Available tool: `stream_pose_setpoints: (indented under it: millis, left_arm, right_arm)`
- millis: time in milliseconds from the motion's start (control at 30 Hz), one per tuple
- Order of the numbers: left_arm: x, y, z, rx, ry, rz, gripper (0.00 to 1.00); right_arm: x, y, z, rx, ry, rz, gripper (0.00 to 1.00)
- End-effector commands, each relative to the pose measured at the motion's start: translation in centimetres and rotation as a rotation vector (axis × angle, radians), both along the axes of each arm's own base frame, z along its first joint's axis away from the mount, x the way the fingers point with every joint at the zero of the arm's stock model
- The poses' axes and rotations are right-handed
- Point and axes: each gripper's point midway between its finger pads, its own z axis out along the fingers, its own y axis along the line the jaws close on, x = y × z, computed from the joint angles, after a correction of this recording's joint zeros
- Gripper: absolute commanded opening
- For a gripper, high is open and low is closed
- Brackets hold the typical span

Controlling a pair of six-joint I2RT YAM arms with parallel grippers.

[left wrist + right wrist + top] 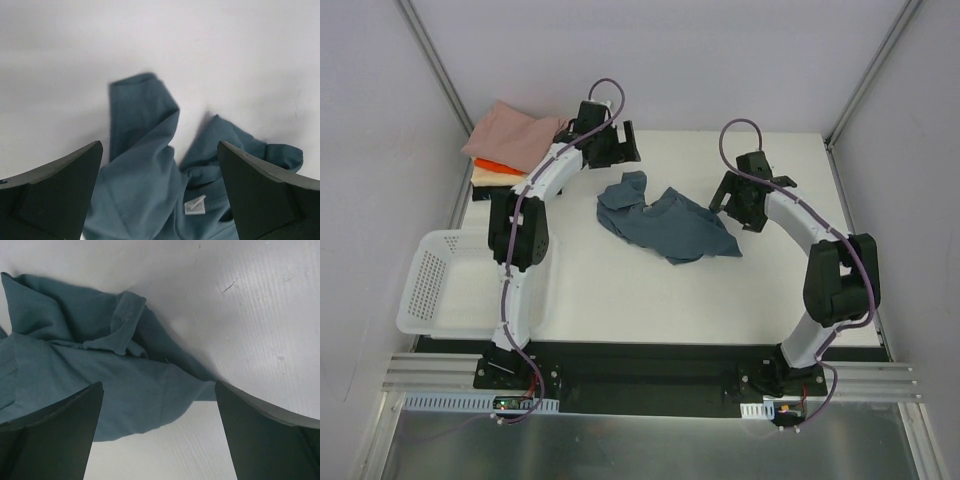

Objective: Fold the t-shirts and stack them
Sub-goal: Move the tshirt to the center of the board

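My left jaws and right jaws hang spread and empty, the crumpled blue t-shirt (pixel 665 222) on the desk (pixel 620 290) between them; I'd next pinch opposite edges to flatten it for folding.

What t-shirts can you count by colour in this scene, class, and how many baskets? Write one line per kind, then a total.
Slate-blue t-shirt, crumpled mid-table: 1
Pink t-shirt, top of the far-left stack: 1
Orange t-shirt, edge showing beneath: 1
Cream t-shirt, edge showing under that: 1
Black t-shirt, bottom edge showing: 1
White basket: 1
Total: 6
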Motion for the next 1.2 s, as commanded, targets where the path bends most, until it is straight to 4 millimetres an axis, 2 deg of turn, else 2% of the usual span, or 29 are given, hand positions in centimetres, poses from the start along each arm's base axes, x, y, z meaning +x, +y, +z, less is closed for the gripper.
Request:
stream_pose_setpoints:
  millis: [0, 33, 67, 100, 167, 267, 433, 567, 600, 667, 700, 867, 900, 1067, 1167]
  left_arm:
    - [2.6, -3.7, 2.5, -0.039, -0.143, -0.185, 0.99]
    - [3.0, -3.9, 2.0, -0.019, -0.153, -0.196, 0.99]
    - [3.3, -4.0, 0.3, -0.003, -0.133, -0.193, 0.99]
    - [3.3, -4.4, 0.1, -0.005, -0.133, -0.206, 0.99]
    - [3.1, -4.9, -1.6, 0.017, -0.120, -0.236, 1.00]
    - [2.6, -5.6, -3.5, 0.049, -0.101, -0.260, 0.99]
    - [2.1, -6.1, -5.7, 0.056, -0.063, -0.273, 0.98]
    - [1.3, -6.7, -6.3, 0.027, -0.033, -0.298, 0.78]
    - [1.2, -6.7, -6.4, 0.025, -0.028, -0.301, 0.68]
    - [0.7, -6.9, -6.9, 0.014, -0.008, -0.317, 0.56]
    - [0.4, -6.9, -7.1, 0.009, 0.002, -0.325, 0.42]
    - [-0.1, -6.6, -7.6, 0.024, 0.015, -0.326, 0.10]
    - [-0.1, -6.5, -7.3, 0.030, 0.010, -0.322, 0.00]
    - [-0.4, -5.6, -6.7, 0.069, -0.002, -0.301, 0.00]
    - [-0.8, -5.4, -5.3, 0.062, -0.018, -0.303, 0.00]
  right_arm:
    - [2.8, 2.5, 0.5, 0.095, -0.070, -0.029, 0.99]
    - [3.3, 2.9, 0.7, 0.102, -0.081, -0.028, 0.99]
    - [3.7, 3.1, 0.6, 0.105, -0.085, -0.031, 0.99]
    - [4.1, 3.5, 0.0, 0.108, -0.076, -0.032, 0.99]
    - [4.9, 4.0, 0.2, 0.112, -0.084, -0.033, 0.99]
    - [5.5, 4.4, -0.5, 0.111, -0.079, -0.049, 0.97]
    - [5.7, 4.9, -1.6, 0.136, -0.065, -0.066, 0.96]
    - [5.9, 4.9, -2.4, 0.124, -0.061, -0.066, 0.94]
    - [6.1, 4.8, -2.4, 0.120, -0.062, -0.067, 0.94]
    - [6.3, 5.1, -2.7, 0.125, -0.060, -0.060, 0.93]
    - [6.5, 5.4, -2.4, 0.137, -0.063, -0.053, 0.93]
    - [7.0, 5.6, -2.7, 0.137, -0.067, -0.066, 0.91]
    - [7.0, 5.7, -2.7, 0.139, -0.067, -0.068, 0.91]
    - [7.2, 5.7, -3.2, 0.142, -0.058, -0.092, 0.90]
    - [7.6, 5.7, -3.4, 0.141, -0.057, -0.107, 0.86]
